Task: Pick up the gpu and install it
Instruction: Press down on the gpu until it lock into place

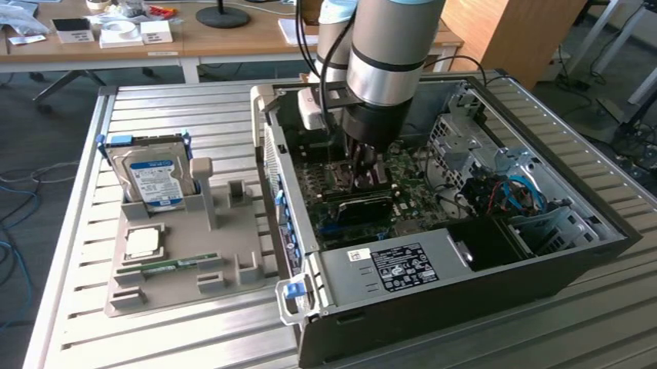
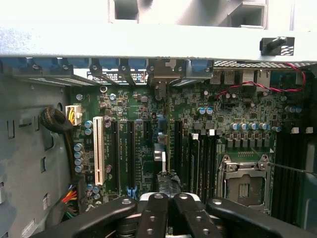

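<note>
The gripper (image 2: 167, 186) is down inside the open computer case (image 1: 575, 192), its fingers drawn together right at the upper edge of the gpu (image 2: 159, 151). The card stands edge-on in a slot of the motherboard (image 2: 138, 114), its metal bracket toward the case's rear wall. Whether the fingers pinch the card or only bear on it cannot be told. Risks noted: if the card is not square to its slot, downward pressure could bend it or strain the slot. A bracket end that misses its opening would leave the card tilted. A lift with the fingers gripping would pull it back out. The neighbouring slots and capacitors stand close beside the fingers. The case lies on its side on a slatted metal table (image 1: 185, 108). Beside it, on the exterior view's left, a grey tray (image 1: 175, 288) holds a hard drive (image 1: 154, 181), a memory stick (image 1: 169, 265) and a processor chip (image 1: 141, 244). A wooden desk (image 1: 205, 42) with small boxes stands behind.
</note>
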You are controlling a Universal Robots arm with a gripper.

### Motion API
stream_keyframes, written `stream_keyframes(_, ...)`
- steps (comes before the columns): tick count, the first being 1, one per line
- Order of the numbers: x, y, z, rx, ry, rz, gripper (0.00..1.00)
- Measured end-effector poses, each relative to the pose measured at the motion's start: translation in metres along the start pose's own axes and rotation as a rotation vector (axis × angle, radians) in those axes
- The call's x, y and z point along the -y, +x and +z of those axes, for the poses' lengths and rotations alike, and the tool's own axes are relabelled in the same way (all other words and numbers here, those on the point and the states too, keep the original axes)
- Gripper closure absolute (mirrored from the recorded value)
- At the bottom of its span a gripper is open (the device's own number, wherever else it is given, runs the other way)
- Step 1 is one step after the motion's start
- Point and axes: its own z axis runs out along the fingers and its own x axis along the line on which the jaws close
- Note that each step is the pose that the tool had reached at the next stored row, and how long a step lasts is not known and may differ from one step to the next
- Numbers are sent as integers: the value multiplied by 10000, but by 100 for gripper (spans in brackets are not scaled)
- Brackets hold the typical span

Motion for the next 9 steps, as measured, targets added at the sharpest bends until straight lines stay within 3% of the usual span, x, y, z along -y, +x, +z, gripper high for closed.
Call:
stream_keyframes(1,0,0,0,0,0,0,89)
stream_keyframes(7,0,0,0,1,0,0,89)
stream_keyframes(8,3,0,0,-1,-9,-1,89)
stream_keyframes(9,15,0,0,-3,-68,2,89)
